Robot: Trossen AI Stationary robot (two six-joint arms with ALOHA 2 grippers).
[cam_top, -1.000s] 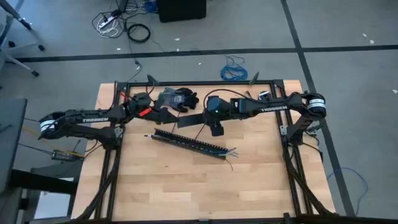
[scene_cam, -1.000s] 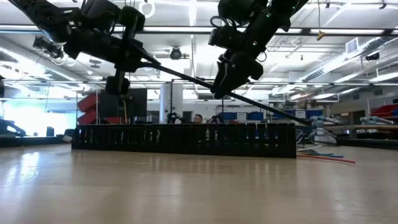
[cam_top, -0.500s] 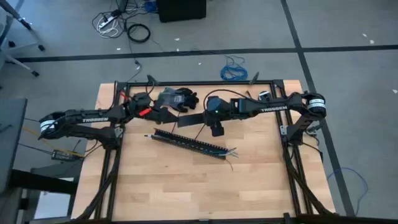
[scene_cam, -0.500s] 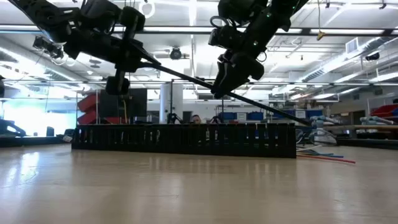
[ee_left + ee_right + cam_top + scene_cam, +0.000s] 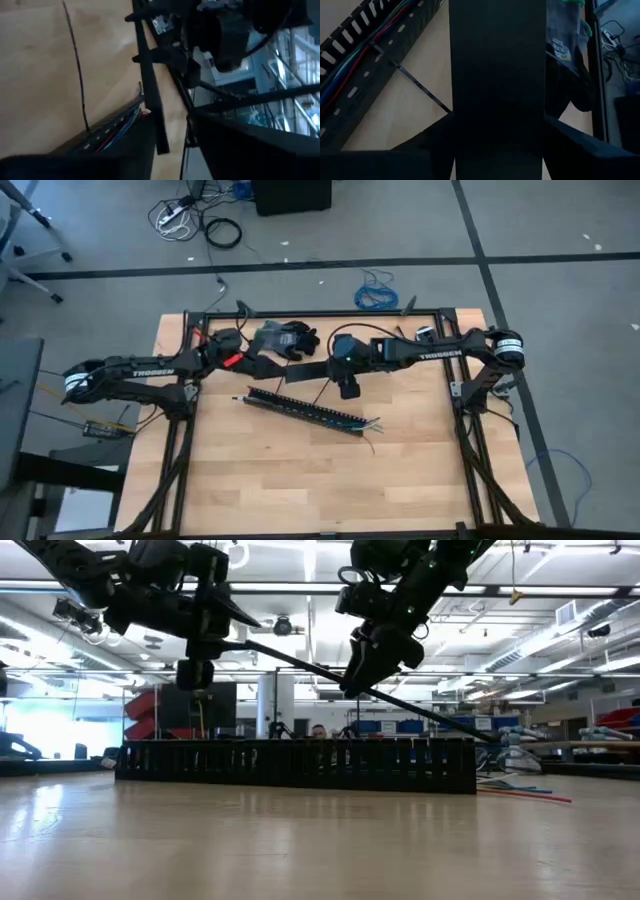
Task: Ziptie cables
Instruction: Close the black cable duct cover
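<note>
A long black slotted duct [image 5: 305, 410] lies slantwise on the wooden table, with the thin coloured cables [image 5: 350, 55] lying inside it. Their ends stick out at its right end [image 5: 520, 790]. A thin black ziptie [image 5: 420, 87] juts from the duct. A flat black strip [image 5: 300, 665] hangs slanted above the duct. My right gripper [image 5: 345, 387] is shut on it near its middle. My left gripper [image 5: 172, 145] stands open at the strip's raised left end, which lies between its fingers. My right gripper pinches the black strip between its two fingers by its two long edges [image 5: 452, 120], near mid-length, with the fingers across it and pointing down. The strip is tilted, high at the left and low toward the duct's right end. My left gripper has the strip's raised end [image 5: 161, 142] between its fingers; I cannot tell whether it touches.
A pair of dark gloves [image 5: 285, 338] lies at the table's far edge between the two arms. A black metal frame [image 5: 320, 312] borders the table. Bare wood lies on the near side of the duct.
My left gripper has shifted a little toward the table's right, along the strip's raised end, and turned slightly. The strip and my right gripper have kept their place.
</note>
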